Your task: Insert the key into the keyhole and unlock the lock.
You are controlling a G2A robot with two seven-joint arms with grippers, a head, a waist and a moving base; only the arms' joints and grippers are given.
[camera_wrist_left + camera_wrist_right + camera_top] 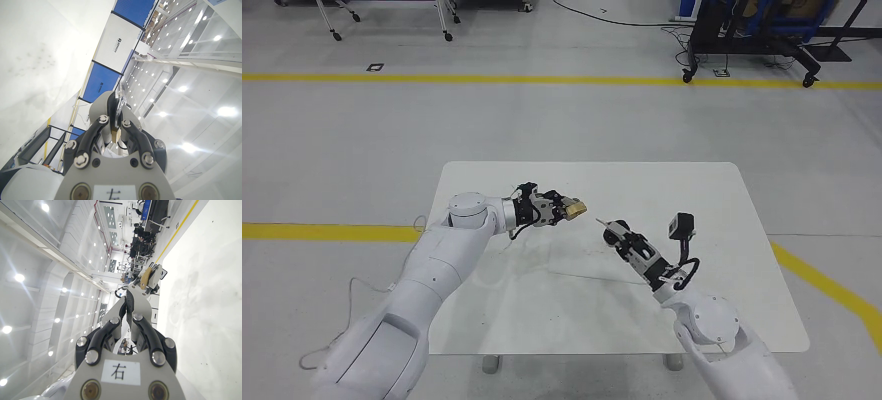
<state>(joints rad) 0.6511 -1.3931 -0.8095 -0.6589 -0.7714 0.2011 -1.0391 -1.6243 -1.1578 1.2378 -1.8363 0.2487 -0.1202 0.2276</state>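
Left hand [560, 209] around lock [575, 209]

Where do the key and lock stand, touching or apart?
Apart. The top view shows bare table between the lock in the left gripper and the key in the right gripper.

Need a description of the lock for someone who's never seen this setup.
Start at the white table and look above its middle. The lock sits in the left hand, jutting toward the right hand and its thin key. It is the only brass-coloured block there.
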